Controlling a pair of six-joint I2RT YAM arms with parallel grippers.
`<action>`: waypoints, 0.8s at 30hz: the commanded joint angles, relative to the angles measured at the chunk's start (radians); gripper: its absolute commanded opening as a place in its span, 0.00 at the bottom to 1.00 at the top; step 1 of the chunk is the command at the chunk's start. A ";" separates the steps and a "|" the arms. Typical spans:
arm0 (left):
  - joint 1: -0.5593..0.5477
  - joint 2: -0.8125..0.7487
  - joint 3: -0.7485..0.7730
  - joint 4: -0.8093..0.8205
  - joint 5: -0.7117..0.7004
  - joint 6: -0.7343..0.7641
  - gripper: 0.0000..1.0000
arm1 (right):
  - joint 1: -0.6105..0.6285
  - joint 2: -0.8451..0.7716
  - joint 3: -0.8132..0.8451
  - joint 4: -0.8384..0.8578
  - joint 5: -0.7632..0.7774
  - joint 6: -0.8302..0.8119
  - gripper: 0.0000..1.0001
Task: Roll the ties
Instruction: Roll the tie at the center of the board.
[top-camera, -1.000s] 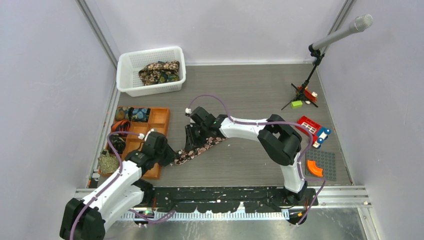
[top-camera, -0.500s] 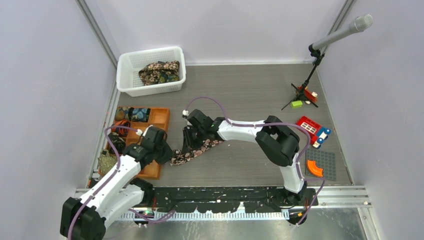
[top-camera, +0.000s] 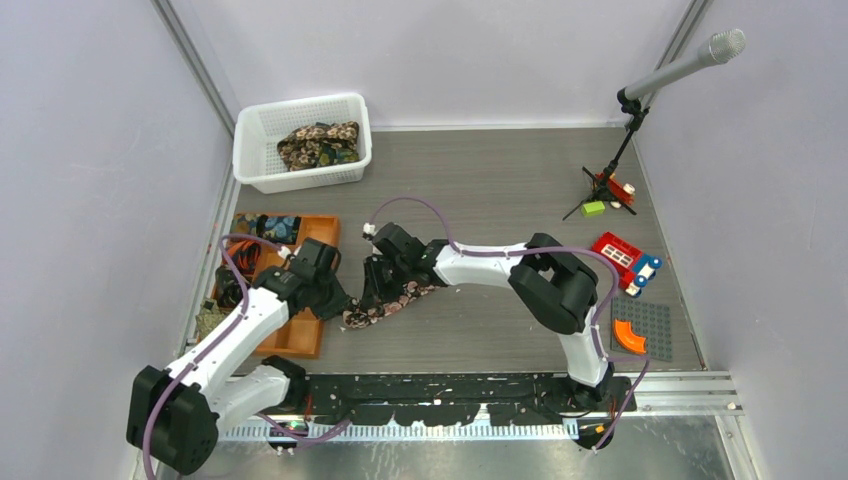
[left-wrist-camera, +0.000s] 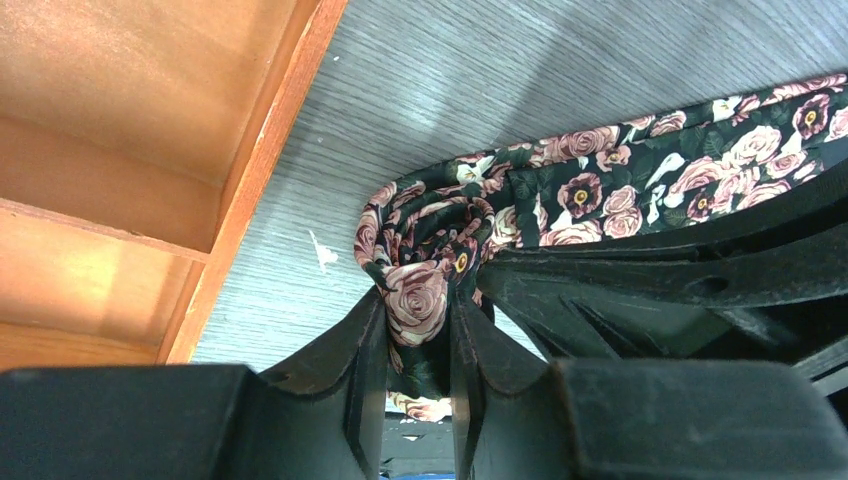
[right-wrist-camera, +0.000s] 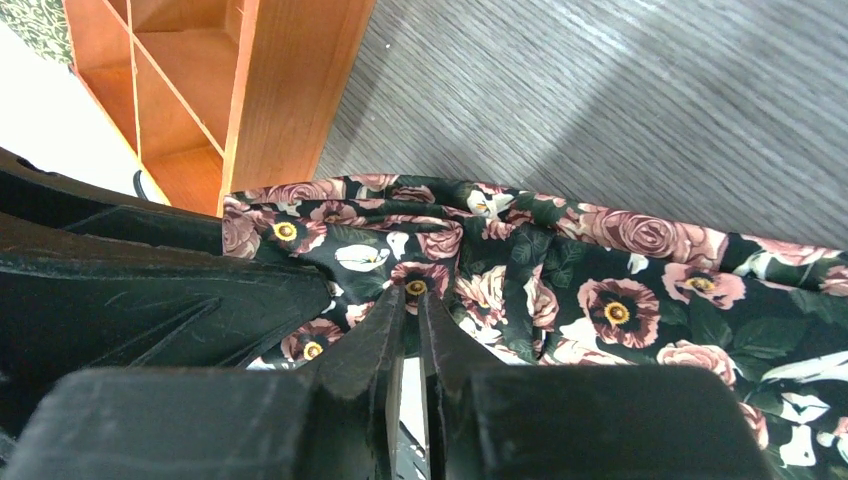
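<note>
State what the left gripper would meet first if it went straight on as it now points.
The left gripper clamps the rolled end of the black rose-print fabric necktie, so that roll comes first; beyond it, probably just grey wood-grain tabletop, the orange tray lying aside.

Black rose-print tie (left-wrist-camera: 600, 195), one end coiled, rest lying flat.
</note>
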 joint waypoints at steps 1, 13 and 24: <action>-0.001 0.037 0.062 -0.011 0.007 0.027 0.17 | 0.014 0.005 -0.018 0.060 -0.014 0.021 0.16; -0.096 0.191 0.174 -0.033 -0.037 0.003 0.15 | 0.021 0.007 -0.054 0.131 -0.025 0.046 0.15; -0.170 0.362 0.256 -0.022 -0.092 -0.034 0.13 | 0.001 -0.026 -0.112 0.180 -0.022 0.049 0.15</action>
